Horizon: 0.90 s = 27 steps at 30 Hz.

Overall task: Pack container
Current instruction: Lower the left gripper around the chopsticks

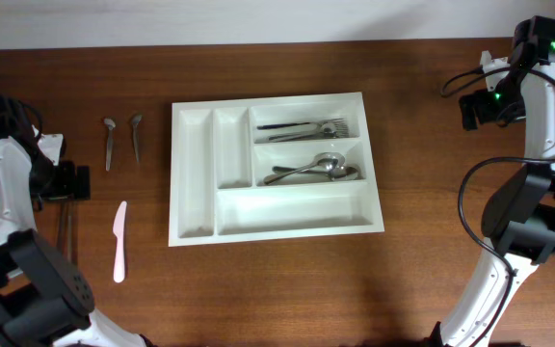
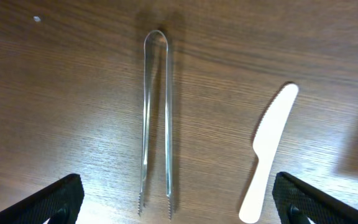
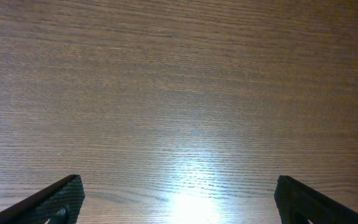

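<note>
The container (image 1: pixel 193 173) sits mid-table
left gripper (image 2: pixel 179 200) and right gripper (image 3: pixel 179 200) both gaping wide, empty; tongs (image 2: pixel 145 124) and plastic knife (image 2: pixel 267 149) under the left one.

1. Overhead view: no readable text, label or number on the container (image 1: pixel 297 208) or the surface (image 1: pixel 287 289).
2. Left wrist view: nothing readable on the tongs (image 2: pixel 156 124) or the plastic knife (image 2: pixel 269 149).
3. Right wrist view: only wood grain, nothing readable.

- Soft, even light is filling the overhead view.
- Glare is whitening the desk (image 3: pixel 191 202) low in the right wrist view.
- Wood grain is showing sharply in both wrist views.
</note>
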Each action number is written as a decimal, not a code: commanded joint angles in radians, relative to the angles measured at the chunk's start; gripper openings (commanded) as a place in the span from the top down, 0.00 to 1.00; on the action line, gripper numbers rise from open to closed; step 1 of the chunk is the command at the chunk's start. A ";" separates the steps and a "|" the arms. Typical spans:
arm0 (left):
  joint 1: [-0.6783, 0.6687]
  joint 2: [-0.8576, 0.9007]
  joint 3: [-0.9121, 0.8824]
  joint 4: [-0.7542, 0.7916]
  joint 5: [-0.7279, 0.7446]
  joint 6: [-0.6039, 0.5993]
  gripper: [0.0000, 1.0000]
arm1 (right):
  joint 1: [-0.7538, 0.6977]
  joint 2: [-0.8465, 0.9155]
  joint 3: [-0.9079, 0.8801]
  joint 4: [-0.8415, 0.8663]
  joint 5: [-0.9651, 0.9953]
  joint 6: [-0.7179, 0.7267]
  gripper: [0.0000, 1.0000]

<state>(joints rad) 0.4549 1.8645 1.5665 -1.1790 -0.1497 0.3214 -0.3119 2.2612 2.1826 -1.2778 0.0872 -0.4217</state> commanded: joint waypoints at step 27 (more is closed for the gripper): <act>0.083 0.020 -0.143 -0.011 0.088 0.148 0.01 | -0.003 -0.031 0.008 0.002 -0.008 0.000 0.01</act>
<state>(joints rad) 0.5354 1.8801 1.4651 -1.2064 -0.0513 0.4442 -0.3119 2.2612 2.1826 -1.2778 0.0872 -0.4221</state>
